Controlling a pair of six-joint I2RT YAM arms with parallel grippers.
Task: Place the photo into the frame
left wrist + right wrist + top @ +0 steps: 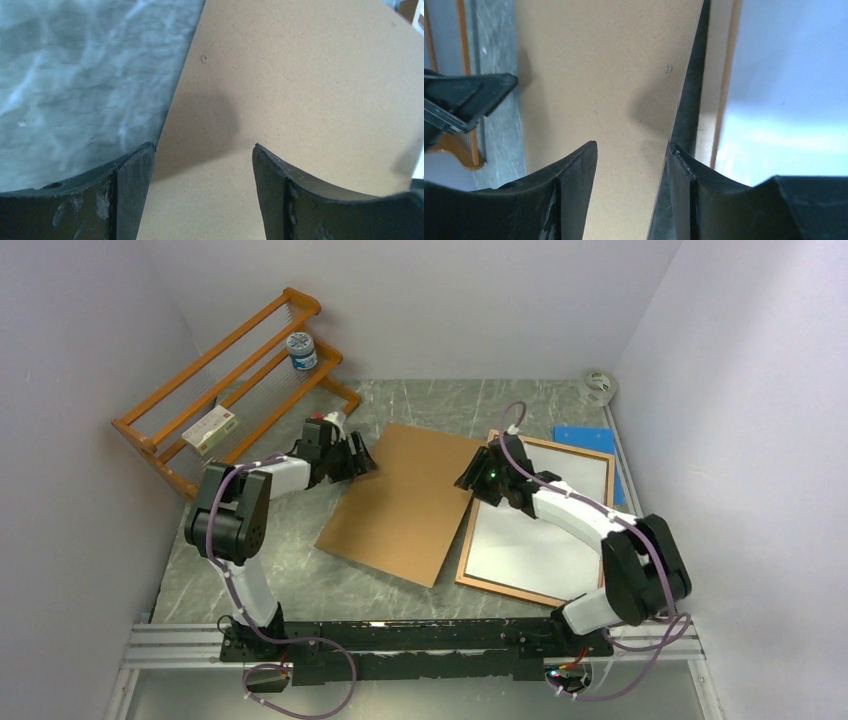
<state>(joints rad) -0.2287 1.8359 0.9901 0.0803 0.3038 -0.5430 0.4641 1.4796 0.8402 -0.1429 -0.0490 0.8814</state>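
Centrally, item one: a plain brown backing board (400,505) is being held up over the grey marbled table (300,590). It is turned at an angle, and its far right corner is just beside the frame's far left corner.

Item two: the frame (560,444), of thin light-brown wood, is being shown lying flat to the right of the board. Its left rail is running alongside the board's right edge.

Item three: the photo (540,545) is being taken as the white surface filling the frame's opening. No printed side is being shown. Whether this white is paper back or glare on the glass cannot be told for certain.

Item four: the left gripper (360,458) is being held at the board's far left corner. In the left wrist view its fingers (130,190) are being shown well apart. The board is being shown between the two grippers, and the board's edge is running down to the finger on the left of that view.

Item five: the right gripper (472,475) is being held at the board's far right corner, beside the frame. In the right wrist view its fingers (574,190) are being shown apart, with bare board visible through the gap. Whether either finger is touching the board cannot be told.

Item six: an orange wooden rack (215,350) is being shown at the far left, with a blue-lidded jar (301,350) and a small box (210,428) resting on it.

Item seven: a blue sheet (590,438) is being shown just beside the frame's far right corner, and a tape roll (599,386) in the table's far right corner.
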